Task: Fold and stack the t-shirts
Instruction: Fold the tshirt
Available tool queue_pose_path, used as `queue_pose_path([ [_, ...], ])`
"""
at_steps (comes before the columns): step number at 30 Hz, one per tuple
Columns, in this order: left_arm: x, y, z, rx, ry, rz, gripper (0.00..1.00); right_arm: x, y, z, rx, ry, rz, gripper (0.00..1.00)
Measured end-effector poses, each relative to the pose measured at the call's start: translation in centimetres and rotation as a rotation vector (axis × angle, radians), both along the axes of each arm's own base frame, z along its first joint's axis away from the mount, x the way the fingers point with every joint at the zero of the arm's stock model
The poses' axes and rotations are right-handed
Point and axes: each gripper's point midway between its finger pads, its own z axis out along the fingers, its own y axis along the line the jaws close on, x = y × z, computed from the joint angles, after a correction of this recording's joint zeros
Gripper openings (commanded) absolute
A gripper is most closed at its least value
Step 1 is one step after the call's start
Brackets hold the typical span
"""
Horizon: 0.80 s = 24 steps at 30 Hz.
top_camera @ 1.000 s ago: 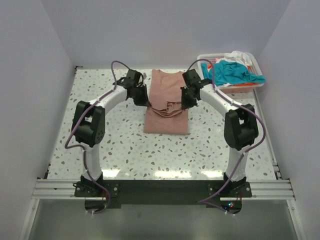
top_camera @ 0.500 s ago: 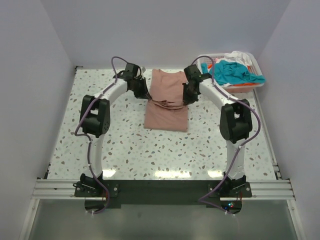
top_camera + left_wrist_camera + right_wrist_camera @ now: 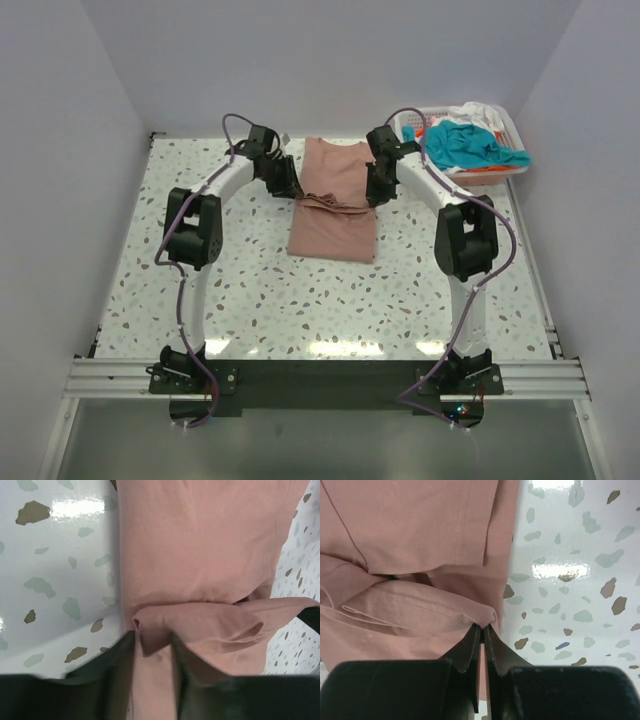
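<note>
A: What is the overhead view showing?
B: Both arms are reaching across the desk (image 3: 250, 290) to the salmon-pink t-shirt (image 3: 333, 225), which is lying mid-desk. The left tool (image 3: 293, 192) and right tool (image 3: 372, 193) are sitting at its two side edges. Since a second ago they have been carrying the bunched fold farther from their bases. A teal t-shirt (image 3: 470, 145) and a white t-shirt (image 3: 483, 112) are waiting in the lattice basket (image 3: 512, 128) at the far right corner.
A: And the left wrist camera?
B: The left tool is just parting. Its fingers (image 3: 115, 665) are standing slightly apart with the fold's corner lying loosely between them, so it looks to be letting go.
A: The right wrist?
B: The right tool is barely starting to open, its fingertips (image 3: 470, 650) still pinching the shirt's stitched edge right at the cloth's border.
A: Meaning?
B: The fold is probably being laid down. I am expecting the right side to release too; if it lags, the fold risks lying crooked.
</note>
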Motion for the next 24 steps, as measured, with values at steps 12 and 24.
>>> queue_pose_path([
  [12, -0.6, 1.9, -0.5, 0.069, -0.007, 0.027, 0.67, 2.0, -0.5, 3.3, -0.013, -0.087, -0.002, 0.61],
  [24, -7.8, 3.5, -1.7, 0.098, 0.074, -0.007, 0.67, -3.0, 1.1, 0.2, 0.083, 0.053, 0.074, 0.60],
])
